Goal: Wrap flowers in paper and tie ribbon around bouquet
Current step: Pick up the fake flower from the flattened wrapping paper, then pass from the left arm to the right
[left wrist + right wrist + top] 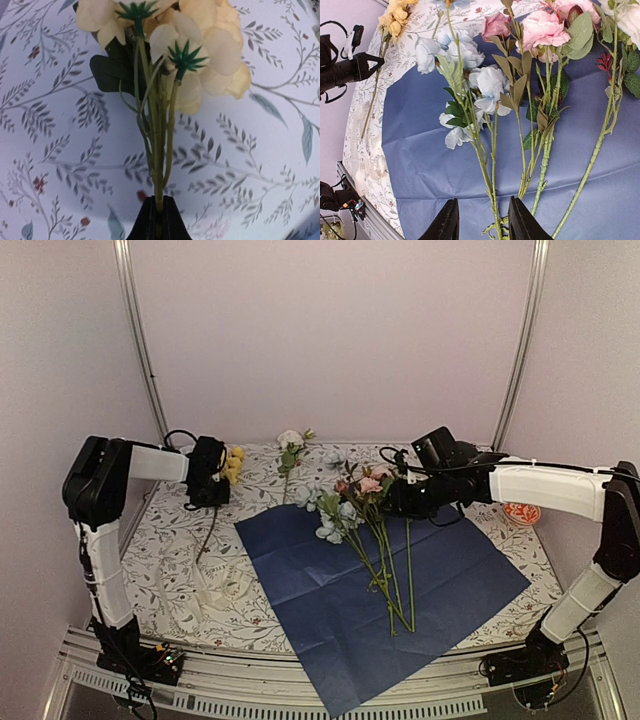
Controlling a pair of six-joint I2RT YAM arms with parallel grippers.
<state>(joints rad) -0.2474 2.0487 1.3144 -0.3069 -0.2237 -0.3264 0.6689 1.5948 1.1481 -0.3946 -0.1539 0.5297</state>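
Left claw [158, 212] clamped on one yellow flower [215, 55]; right claw [482, 215] apart over at least four flowers [490, 85] on one paper [330, 620]; one white flower [290, 439] lies apart.

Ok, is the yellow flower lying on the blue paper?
No, the left gripper holds the yellow flower by its stem over the tablecloth, off the paper.

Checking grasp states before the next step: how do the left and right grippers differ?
Left gripper is shut on the yellow flower by its stems; right gripper is open, nothing between its fingers. Left gripper is over the tablecloth, off the paper; right gripper is over the paper, above the flowers laid there. Shared: both are over the table.
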